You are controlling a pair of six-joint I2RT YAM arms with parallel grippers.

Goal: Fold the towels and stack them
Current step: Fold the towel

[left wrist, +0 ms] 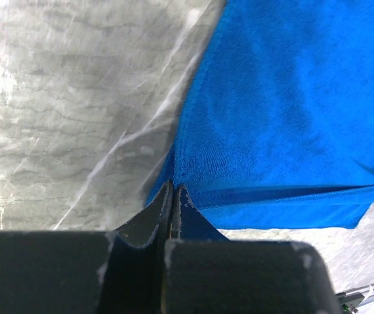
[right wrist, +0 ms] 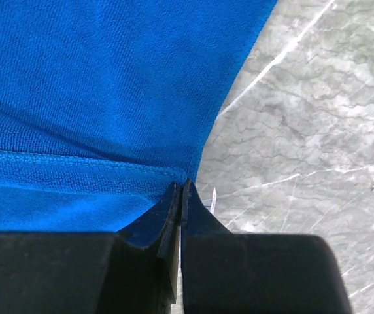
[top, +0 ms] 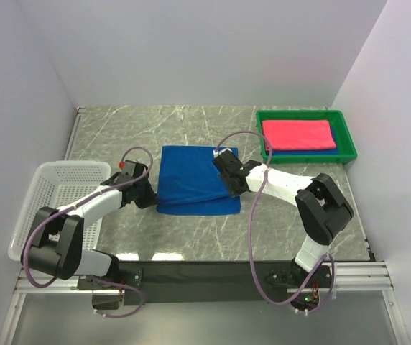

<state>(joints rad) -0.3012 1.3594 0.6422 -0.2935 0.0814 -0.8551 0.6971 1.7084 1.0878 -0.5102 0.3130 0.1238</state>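
1. Your blue towel [top: 195, 180] lies in the middle of the bench [top: 119, 136], between the two arms. It is spread flat, and a doubled layer shows along its near edge.
2. Your left pincer [left wrist: 174, 196] is at the towel's left edge, near the front corner. Its black fingers are pressed together with no gap, and the cloth runs right into their tips, so it has a nip of the towel's edge.
3. Your right pincer [right wrist: 182, 196] sits at the opposite, right edge. It is closed just as tightly on the corner where the stitched hem ends.
4. The towel is soft terry with a fine looped pile. A flat sewn hem runs along the border, and the cloth draws into a crease toward each pincer.
5. The pink-red towel [top: 297, 134] lies folded into a neat rectangle in the green tray [top: 345, 136] at the far right. It rests on a second blue towel [top: 302, 151], which shows as a strip along its near side.
6. The tray is a shallow plastic rectangle with a raised rim.
7. The white lattice basket [top: 54, 194] stands at the left edge, just beside your left arm.
8. The bench top is grey marble-patterned with pale veins, smooth and slightly glossy.
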